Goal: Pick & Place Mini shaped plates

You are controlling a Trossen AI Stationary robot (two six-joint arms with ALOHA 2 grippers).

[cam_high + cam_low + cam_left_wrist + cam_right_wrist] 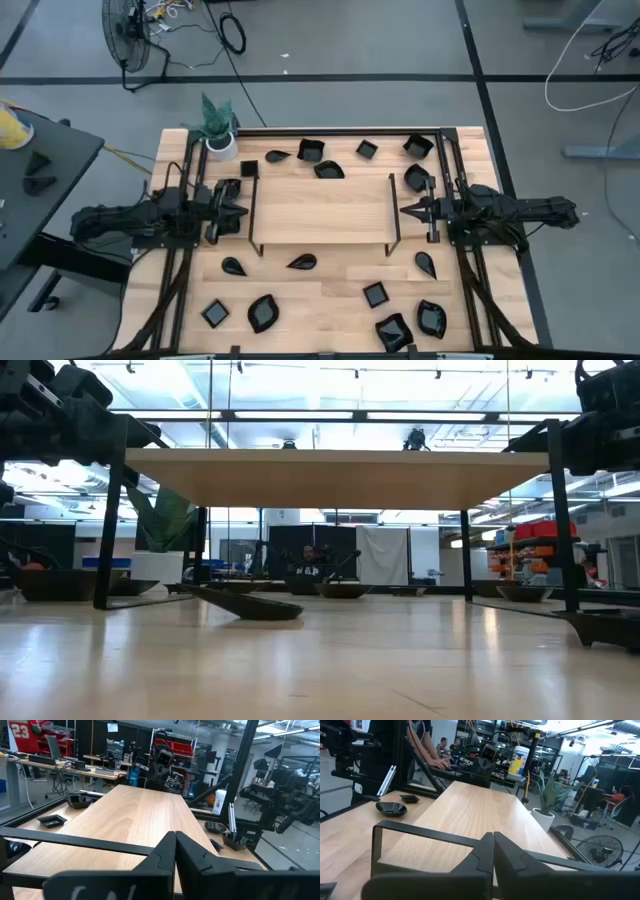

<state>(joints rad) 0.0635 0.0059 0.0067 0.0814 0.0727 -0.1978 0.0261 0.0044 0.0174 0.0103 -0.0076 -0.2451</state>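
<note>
1. High view: the left claw (241,211) is hovering at the left end of the shelf (320,208), a raised wooden board on a thin black wire frame (254,215) in the middle of the counter (330,280). Its fingers are pressing fully together and gripping nothing.
2. The right claw (405,209) is hovering at the right end of the shelf, pointing at the left one across the board. It too is sitting fully closed and empty.
3. The plates (263,312) are lying scattered on the counter all around the shelf, none on top of it.
4. Beyond the shelf's far edge a row is sitting: a square plate (249,168) near the plant (218,130), a teardrop (279,156), a square dish (310,150), a leaf dish (328,170), a small square (367,149), and another square (418,146) at the far right corner.
5. One more plate (417,178) is resting just off the shelf's right far corner, near the right claw.
6. On the shelf's near side two teardrops (233,266) (302,262) are lying close by, with a third (426,264) off to the right.
7. Farther toward the near edge of the counter, a square (215,314), a second square (375,294) and three larger dishes (394,332) (431,318) are sitting.
8. Left wrist view: the closed fingers (200,862) are meeting in a point over the board.
</note>
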